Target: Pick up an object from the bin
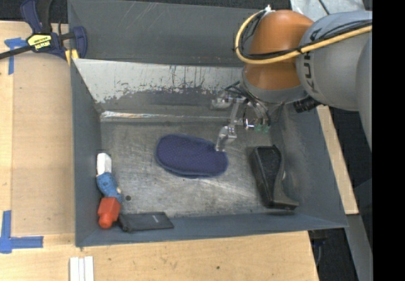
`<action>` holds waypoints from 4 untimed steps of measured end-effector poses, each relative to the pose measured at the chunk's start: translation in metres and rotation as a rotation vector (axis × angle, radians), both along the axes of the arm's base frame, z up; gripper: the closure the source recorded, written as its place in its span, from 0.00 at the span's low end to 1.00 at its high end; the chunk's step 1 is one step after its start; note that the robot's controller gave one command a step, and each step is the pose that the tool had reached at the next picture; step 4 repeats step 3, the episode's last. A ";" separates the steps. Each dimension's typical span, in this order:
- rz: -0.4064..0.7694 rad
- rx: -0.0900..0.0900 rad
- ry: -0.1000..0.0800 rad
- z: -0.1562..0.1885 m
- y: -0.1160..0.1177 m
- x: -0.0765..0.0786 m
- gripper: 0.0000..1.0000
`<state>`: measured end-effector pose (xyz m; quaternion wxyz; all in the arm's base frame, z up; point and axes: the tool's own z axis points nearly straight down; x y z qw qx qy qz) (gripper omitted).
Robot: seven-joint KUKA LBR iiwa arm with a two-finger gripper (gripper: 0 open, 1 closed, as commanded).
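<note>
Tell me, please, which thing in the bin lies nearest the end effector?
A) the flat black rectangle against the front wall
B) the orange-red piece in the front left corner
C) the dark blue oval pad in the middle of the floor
C: the end effector is right at the upper right edge of the dark blue oval pad in the middle of the bin floor; whether it touches the pad cannot be told.

Blue oval pad (192,156), flat, central.
</note>
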<state>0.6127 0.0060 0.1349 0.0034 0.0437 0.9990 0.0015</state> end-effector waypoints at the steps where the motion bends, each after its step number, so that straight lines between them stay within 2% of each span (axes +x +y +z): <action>1: -0.004 -0.005 -0.014 -0.047 0.015 -0.023 0.00; 2: 0.000 -0.002 0.006 -0.050 0.018 -0.027 1.00; 3: 0.049 -0.002 -0.005 0.092 0.050 -0.041 1.00; 4: 0.049 -0.002 -0.005 0.092 0.050 -0.041 1.00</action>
